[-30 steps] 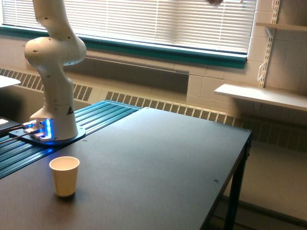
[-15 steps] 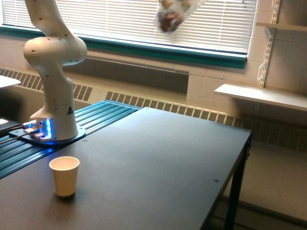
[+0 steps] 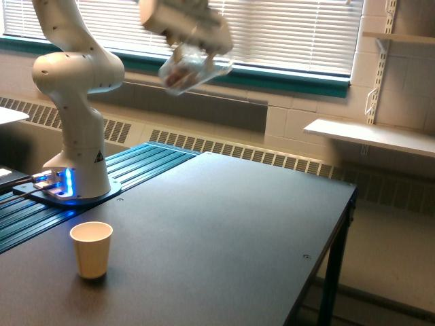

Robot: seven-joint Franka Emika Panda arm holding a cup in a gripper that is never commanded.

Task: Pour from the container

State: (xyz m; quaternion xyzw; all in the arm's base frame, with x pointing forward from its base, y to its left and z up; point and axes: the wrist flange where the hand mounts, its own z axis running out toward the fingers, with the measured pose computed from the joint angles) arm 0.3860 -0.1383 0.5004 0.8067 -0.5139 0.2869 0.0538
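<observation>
1. So, exterior view: the gripper (image 3: 194, 51) has swung in from the view's upper right over the last second; half a second ago it was further right, against the blinds, and now it's up top, left of centre.
2. It's blurred, so I can't tell how the jaws stand, but it's carrying the clear container (image 3: 189, 70), tilted, pinkish-brown bits showing through.
3. The paper cup (image 3: 91, 249) sits low on the dark table (image 3: 224, 231), well apart from the container; my guess is it's still travelling over, pour not started.
</observation>
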